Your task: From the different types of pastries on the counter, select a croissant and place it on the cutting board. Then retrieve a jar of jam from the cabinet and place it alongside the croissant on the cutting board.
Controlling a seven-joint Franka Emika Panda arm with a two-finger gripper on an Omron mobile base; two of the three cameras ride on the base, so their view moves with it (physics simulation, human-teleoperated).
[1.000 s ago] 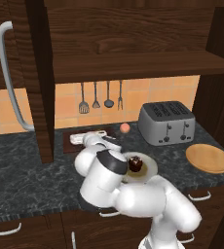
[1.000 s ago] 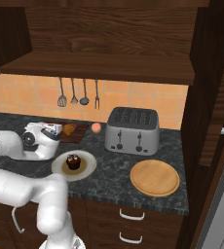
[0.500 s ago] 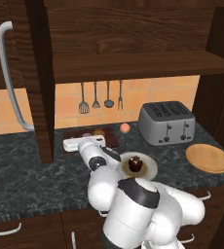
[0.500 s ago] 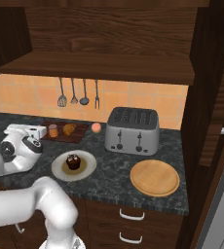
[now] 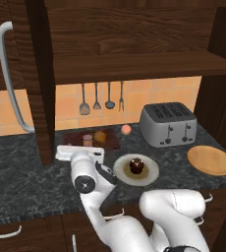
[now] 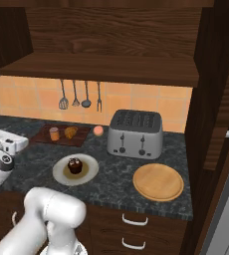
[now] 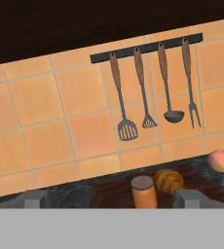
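You have the croissant [image 5: 100, 136] and the jam jar [image 5: 87, 140] both resting on the dark cutting board [image 5: 113, 143], jar upright and just beside the croissant at its 9 o'clock in the left base view. The right base view agrees: jam jar [image 6: 54, 133] close beside the croissant [image 6: 70, 132] on the cutting board [image 6: 42, 136], which lies against the tiled wall on the dark stone surface [image 6: 111, 174].

Your tool [image 5: 80, 154] sits low over the surface at the board's 7 o'clock in the left base view. In the hand view its two tips stand well apart with nothing between them, the jam jar [image 7: 143, 191] and croissant [image 7: 169, 180] lying ahead of them on the cutting board [image 7: 114, 193].

A small peach-coloured round fruit [image 5: 126, 129] lies near the board's 2 o'clock corner. A plate [image 5: 152, 173] carrying a chocolate cupcake [image 5: 136, 166] sits at the board's 5 o'clock. The toaster [image 5: 168, 124] stands at the fruit's 3 o'clock, and a round wooden board [image 5: 210, 160] lies at the toaster's 5 o'clock. Four utensils [image 7: 153, 87] hang from a rail on the tiles.
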